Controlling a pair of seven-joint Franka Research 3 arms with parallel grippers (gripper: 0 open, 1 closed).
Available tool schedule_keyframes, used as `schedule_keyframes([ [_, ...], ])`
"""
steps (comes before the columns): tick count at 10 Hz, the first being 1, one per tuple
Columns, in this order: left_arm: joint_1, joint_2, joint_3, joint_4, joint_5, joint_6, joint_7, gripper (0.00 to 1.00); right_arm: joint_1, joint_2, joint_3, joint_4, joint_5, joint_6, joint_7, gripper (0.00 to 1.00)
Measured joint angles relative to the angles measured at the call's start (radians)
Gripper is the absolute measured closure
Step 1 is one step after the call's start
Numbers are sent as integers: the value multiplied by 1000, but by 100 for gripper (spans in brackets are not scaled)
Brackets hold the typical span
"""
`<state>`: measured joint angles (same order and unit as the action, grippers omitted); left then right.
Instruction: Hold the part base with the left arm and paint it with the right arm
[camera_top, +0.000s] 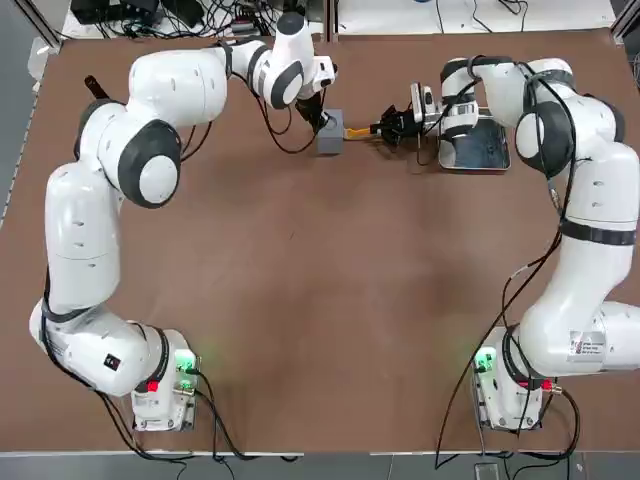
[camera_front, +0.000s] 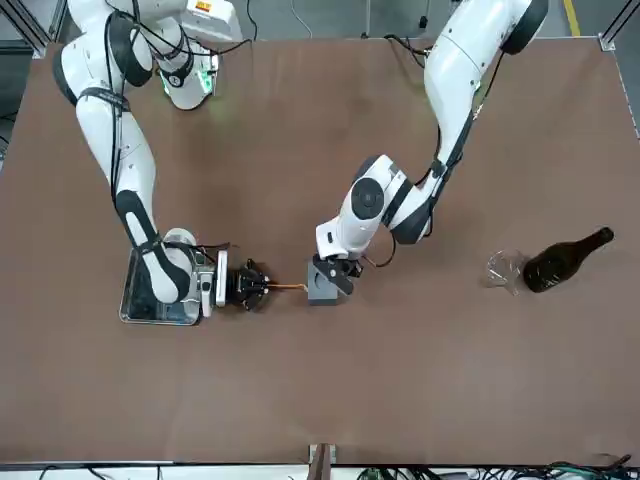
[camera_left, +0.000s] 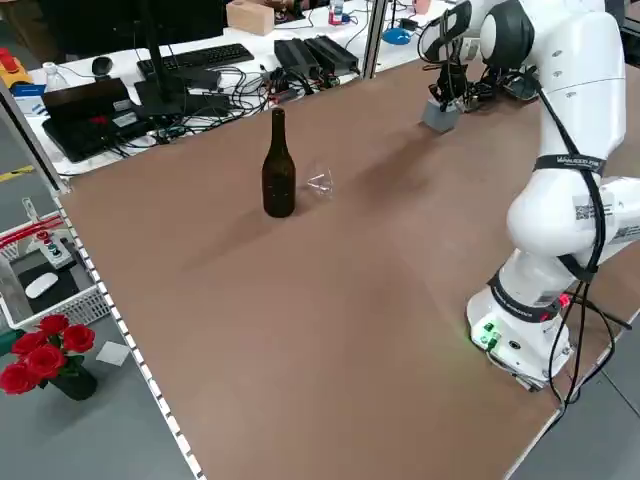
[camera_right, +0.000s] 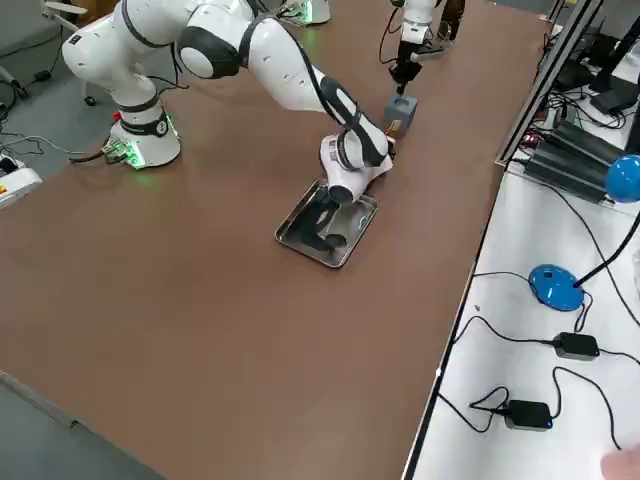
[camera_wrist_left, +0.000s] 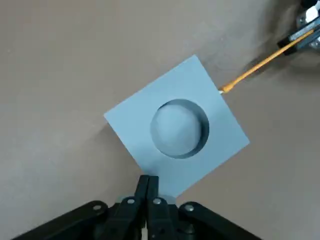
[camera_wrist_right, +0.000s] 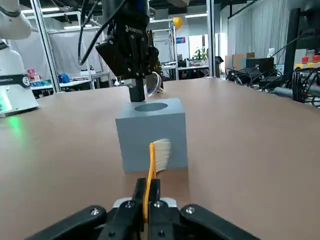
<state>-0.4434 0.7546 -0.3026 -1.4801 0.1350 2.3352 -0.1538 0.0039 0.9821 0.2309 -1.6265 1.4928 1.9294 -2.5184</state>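
Observation:
The part base (camera_top: 330, 132) is a small grey cube with a round hole in its top, standing on the brown table at the far middle. My left gripper (camera_top: 318, 115) comes down from above, shut, with its closed fingertips (camera_wrist_left: 148, 186) resting on the edge of the cube's top (camera_wrist_left: 177, 127) beside the hole. My right gripper (camera_top: 385, 128) lies low to the cube's right, shut on an orange-handled brush (camera_top: 358, 131). The brush's pale bristles (camera_wrist_right: 161, 154) touch the cube's side face (camera_wrist_right: 152, 132). In the front view the cube (camera_front: 322, 283) sits under my left gripper.
A steel tray (camera_top: 492, 158) lies under the right arm's wrist, right of the cube. A dark bottle (camera_front: 565, 260) and a clear glass (camera_front: 505, 268) stand at the far left of the table. Cables trail at the arm bases.

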Motion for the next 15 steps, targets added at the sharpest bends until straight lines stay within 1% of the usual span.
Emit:
schedule_keyframes([
  [7, 0, 0, 0, 0, 0, 0, 0, 95, -2, -4, -2, -60, 0, -94, -55, 96],
  [9, 0, 0, 0, 0, 0, 0, 0, 95, -6, -6, -6, -63, 0, -117, -63, 96],
  [12, 0, 0, 0, 0, 0, 0, 0, 94, -9, -14, -26, -63, 0, -153, -64, 96],
  [15, 0, 0, 0, 0, 0, 0, 0, 94, -9, -15, -29, -63, 0, -154, -65, 96],
])
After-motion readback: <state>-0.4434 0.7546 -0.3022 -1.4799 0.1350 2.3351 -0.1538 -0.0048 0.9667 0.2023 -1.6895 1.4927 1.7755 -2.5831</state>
